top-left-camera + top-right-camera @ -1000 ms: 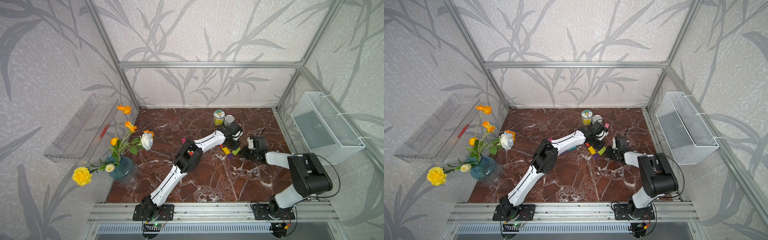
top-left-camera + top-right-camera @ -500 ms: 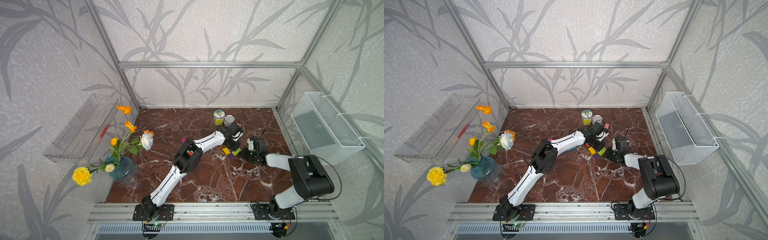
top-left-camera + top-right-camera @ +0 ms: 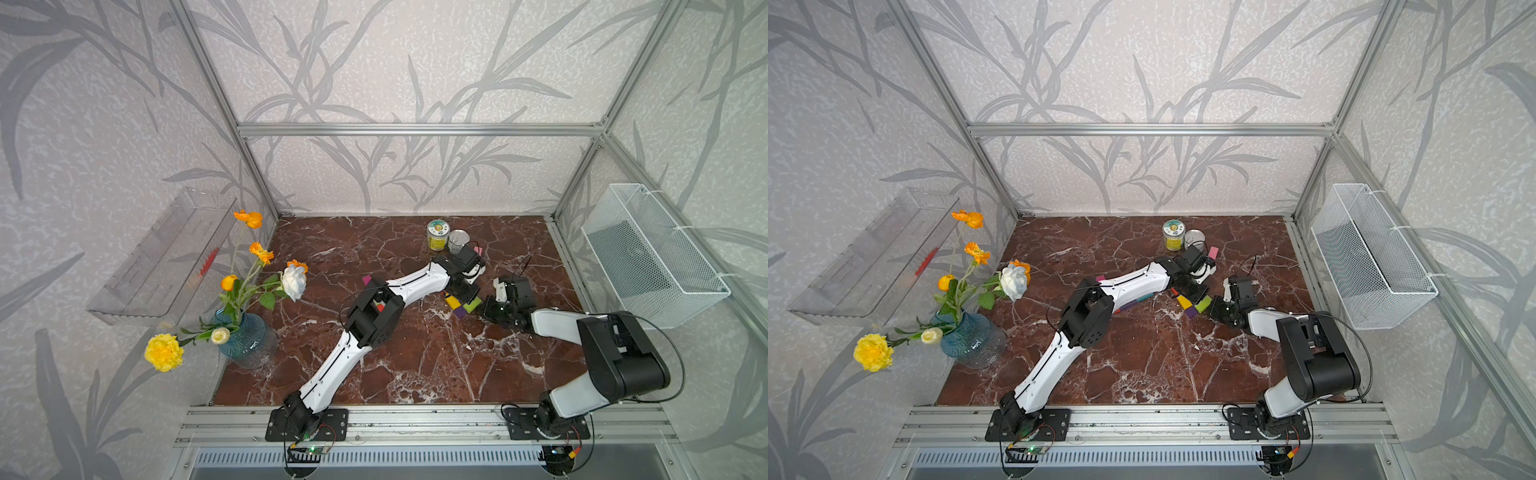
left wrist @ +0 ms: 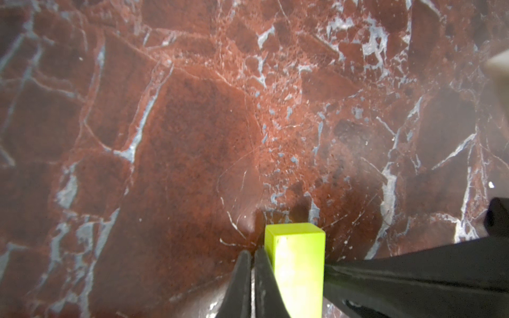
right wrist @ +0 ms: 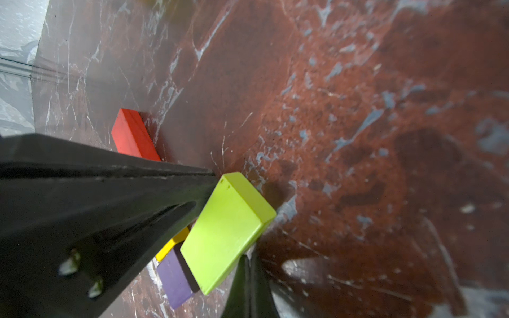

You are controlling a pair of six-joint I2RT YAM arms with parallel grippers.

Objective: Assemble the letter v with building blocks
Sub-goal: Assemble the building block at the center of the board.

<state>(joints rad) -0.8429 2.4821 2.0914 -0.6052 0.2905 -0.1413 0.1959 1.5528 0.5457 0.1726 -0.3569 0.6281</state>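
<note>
A: Task thing first. Where is it, and how does it look?
B: The lime block (image 5: 228, 231) is a bright, plain, flat brick, just right of centre in both top views. It touches the purple block (image 5: 176, 278). The yellow block (image 5: 172, 245) and the lime one slant up from the purple corner, making a small letter v (image 3: 1191, 311). The red block (image 5: 132, 136) is up-left of the yellow one, and the join is hidden.
A: Fingers?
B: The left gripper (image 4: 252, 252) is clenched on nothing, pressed against one long side of the lime block. The right gripper (image 5: 248, 257) is also clenched and empty, against the opposite side.
A: Around it?
B: The table (image 3: 374, 374) is red marble. The pink block (image 3: 1213, 252) is above, beside the cans (image 3: 437, 237). The magenta block (image 3: 366, 279) is left of centre.
</note>
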